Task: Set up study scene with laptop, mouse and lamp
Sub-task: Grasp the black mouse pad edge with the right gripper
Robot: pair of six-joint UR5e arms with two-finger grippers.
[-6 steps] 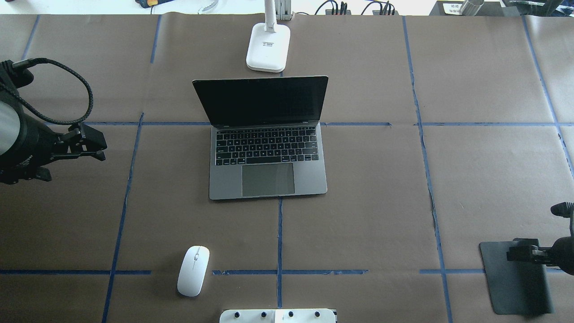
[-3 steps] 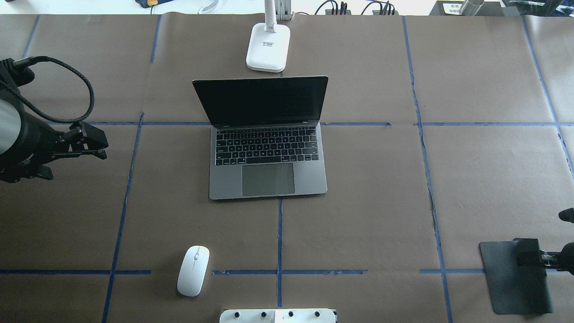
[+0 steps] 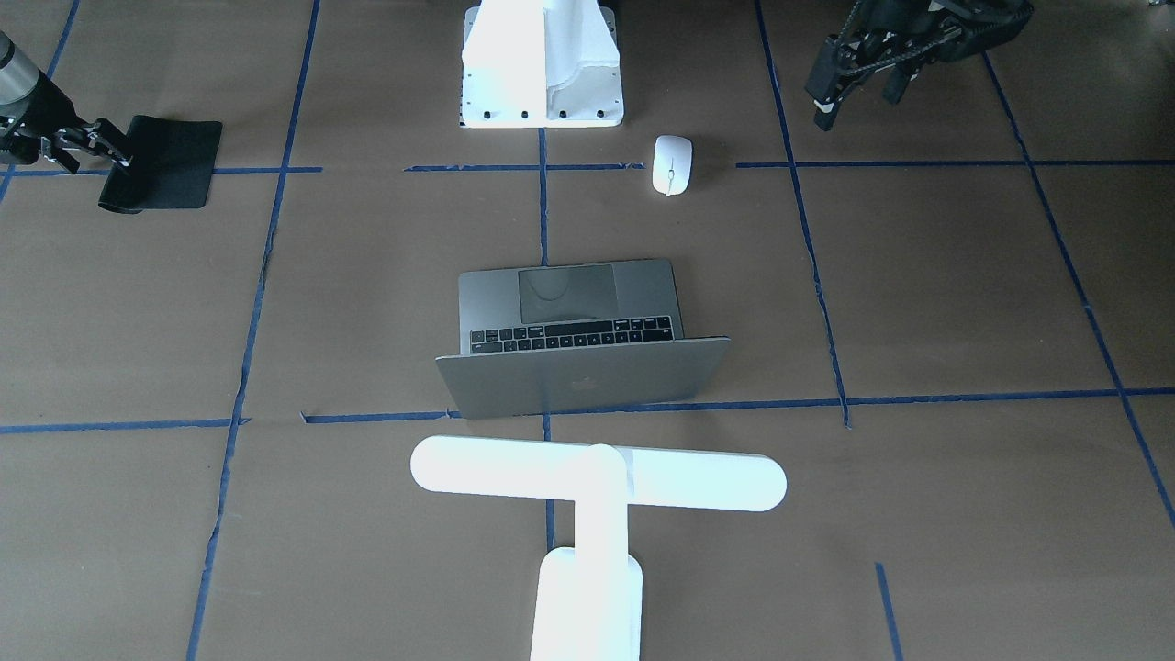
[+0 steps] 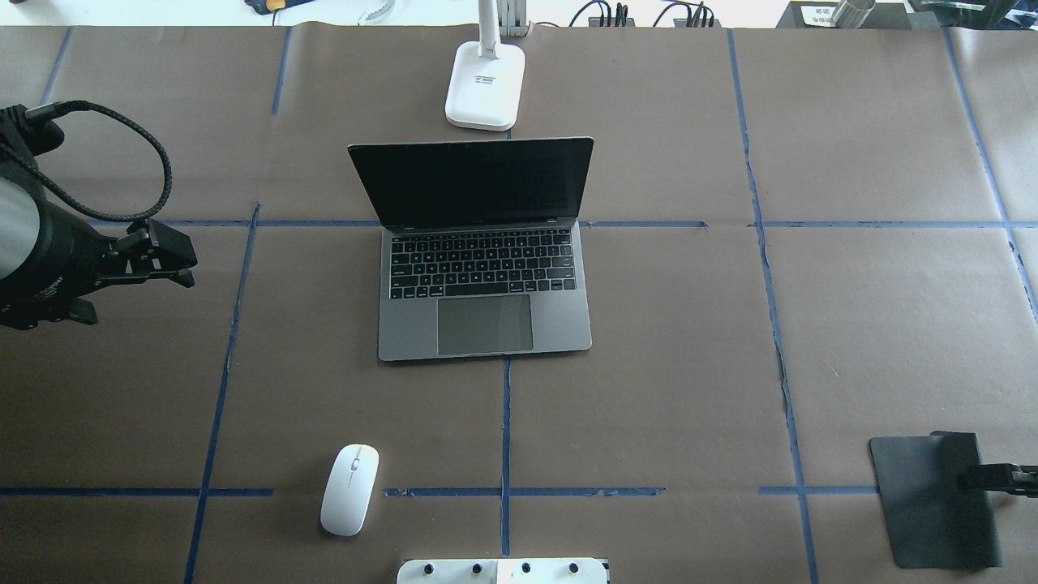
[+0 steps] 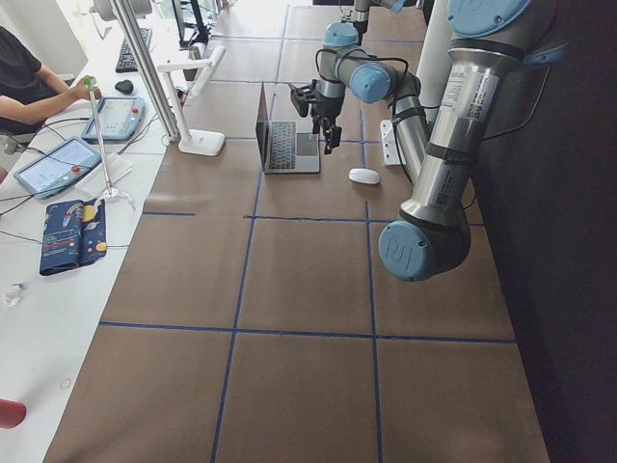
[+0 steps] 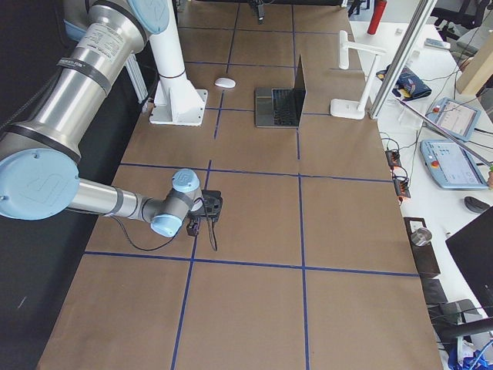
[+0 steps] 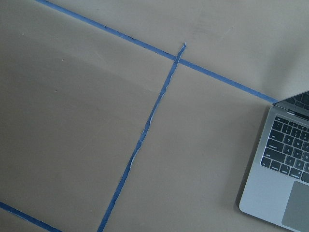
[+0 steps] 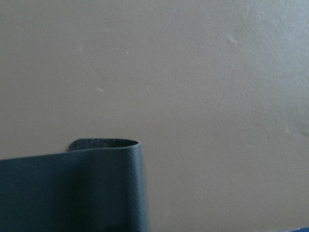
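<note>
The grey laptop (image 4: 485, 324) stands open at the table's middle, screen dark; its corner shows in the left wrist view (image 7: 282, 164). The white mouse (image 4: 349, 489) lies near the front, left of centre. The white lamp (image 3: 597, 482) stands behind the laptop, its base (image 4: 484, 85) at the far edge. My left gripper (image 4: 188, 264) is open and empty, above the table left of the laptop. My right gripper (image 3: 110, 158) is at the right edge, open at the edge of the black mouse pad (image 4: 924, 495). The pad curls up in the right wrist view (image 8: 63, 193).
My white pedestal (image 3: 542, 64) stands at the table's near edge, just right of the mouse. Blue tape lines (image 4: 505, 422) divide the brown paper cover into squares. Cables and boxes lie beyond the far edge.
My right gripper has drawn back to the right, almost out of the overhead view; the pad itself has hardly shifted. The left gripper has barely moved.
</note>
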